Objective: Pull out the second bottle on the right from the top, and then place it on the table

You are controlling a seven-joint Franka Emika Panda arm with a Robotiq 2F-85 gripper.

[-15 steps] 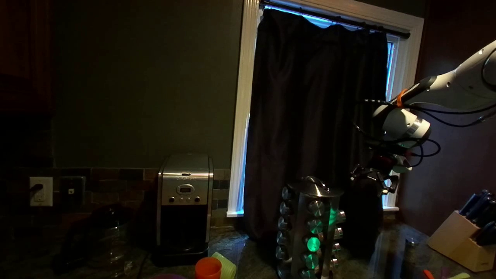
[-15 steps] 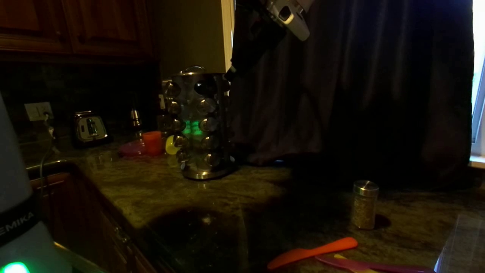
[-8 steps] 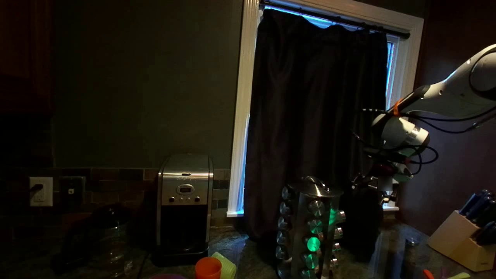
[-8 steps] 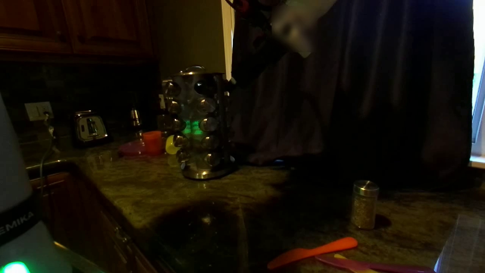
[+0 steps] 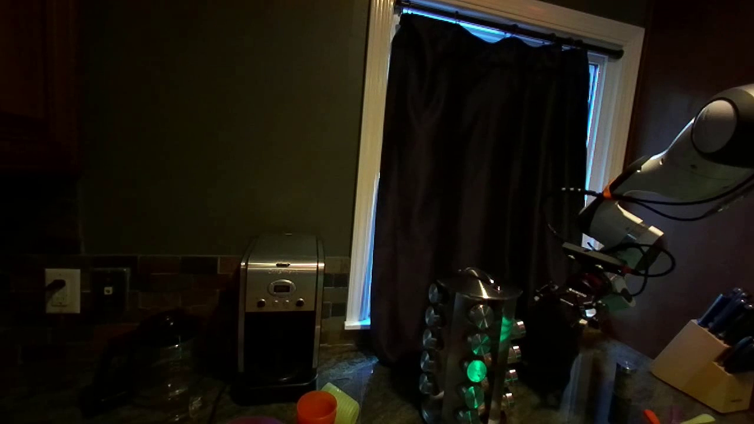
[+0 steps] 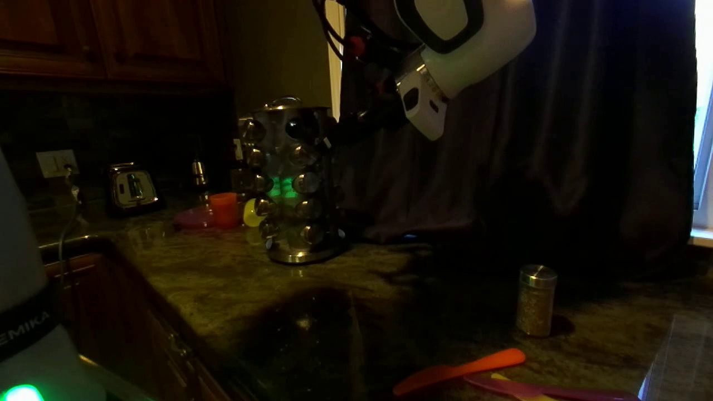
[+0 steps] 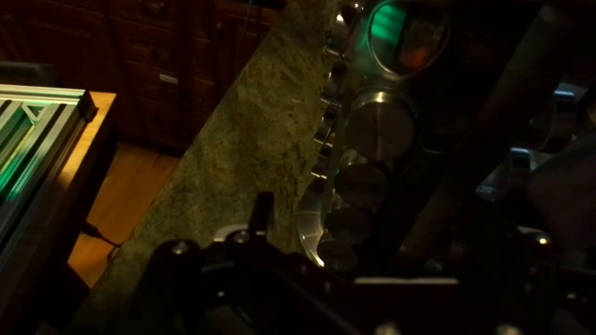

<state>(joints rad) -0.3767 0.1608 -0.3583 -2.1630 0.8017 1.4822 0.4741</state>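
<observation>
wrist view: claw (image 7: 401, 221) near bottles (image 7: 381, 131)

In an exterior view I'm seeing a coffee maker (image 5: 281, 309) standing lower left of centre, a dark curtain (image 5: 471, 176) hanging right of centre, and a knife block (image 5: 698, 364) sitting lower right. In an exterior view I'm picking out a toaster (image 6: 133, 189) at left.

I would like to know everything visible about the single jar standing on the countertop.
The jar, clear and roughly cylindrical, looks like glass, with a silver metallic lid on. Brownish, grainy contents show through. It stands upright on the countertop near the orange knife, apart from it; nothing else seems to touch the jar.
</observation>
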